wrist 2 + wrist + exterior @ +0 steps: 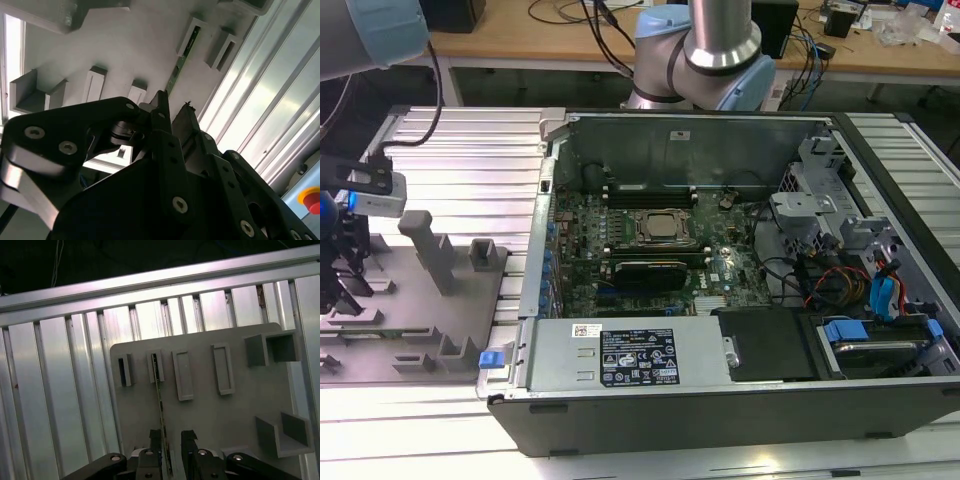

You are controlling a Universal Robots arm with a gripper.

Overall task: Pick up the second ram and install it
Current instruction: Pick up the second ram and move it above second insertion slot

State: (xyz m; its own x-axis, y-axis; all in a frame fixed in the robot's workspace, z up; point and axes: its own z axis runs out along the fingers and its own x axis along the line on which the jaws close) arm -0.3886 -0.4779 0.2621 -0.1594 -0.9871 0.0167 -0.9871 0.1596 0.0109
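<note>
Pick-up step in hand. Claw (172, 435) hung low over grey holder plate (220, 425) on bench (60, 400), fingers apart, straddling second ram (159, 400), which stood on edge in its slot. Judged: grip needed fingers square on flat faces, stick centred.

A matte black metal gripper (171, 436) hangs over a thin green circuit-board stick (159, 395) and pale grey plastic fixture plate (210, 425); ribbed silver aluminium decking (60, 390) runs in bright stripes beyond it.
</note>
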